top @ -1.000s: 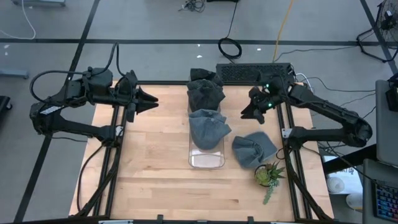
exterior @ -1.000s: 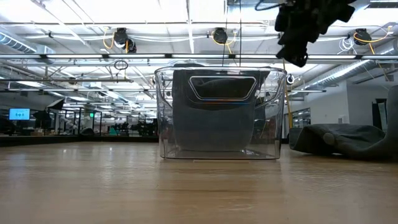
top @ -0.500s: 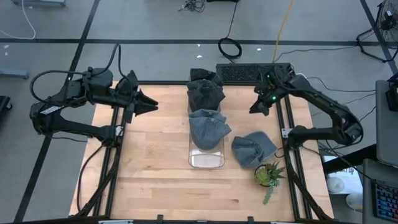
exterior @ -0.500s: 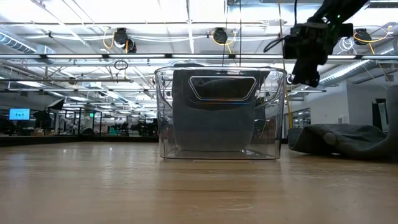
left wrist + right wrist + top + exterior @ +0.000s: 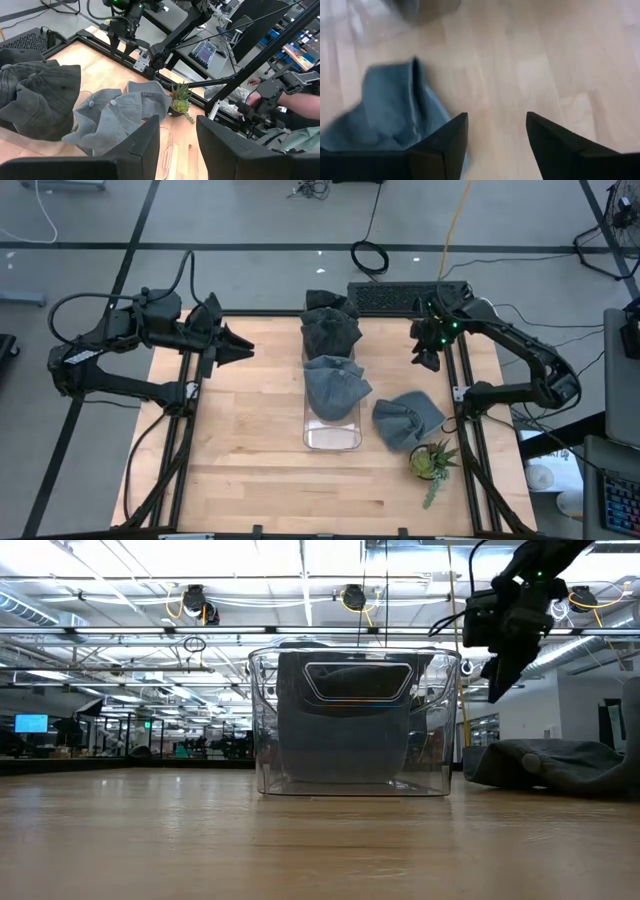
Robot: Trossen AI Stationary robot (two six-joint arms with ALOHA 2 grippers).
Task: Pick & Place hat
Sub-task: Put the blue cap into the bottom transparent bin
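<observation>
One loose hat (image 5: 408, 420) near the table's (image 5: 250, 470) right edge — soft, light, floppy; I'd pinch a crown fold. My right gripper (image 5: 428, 360) is empty, fingers apart — left gripper (image 5: 240, 346) waits, also parted.

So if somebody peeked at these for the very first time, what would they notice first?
Probably the clear box in the middle of the wooden table, stuffed with gray hats that pile over its far end. Next, one more gray hat lying loose on the table right of the box, near a little potted plant. Above that side, the right hand hangs open and empty.
</observation>
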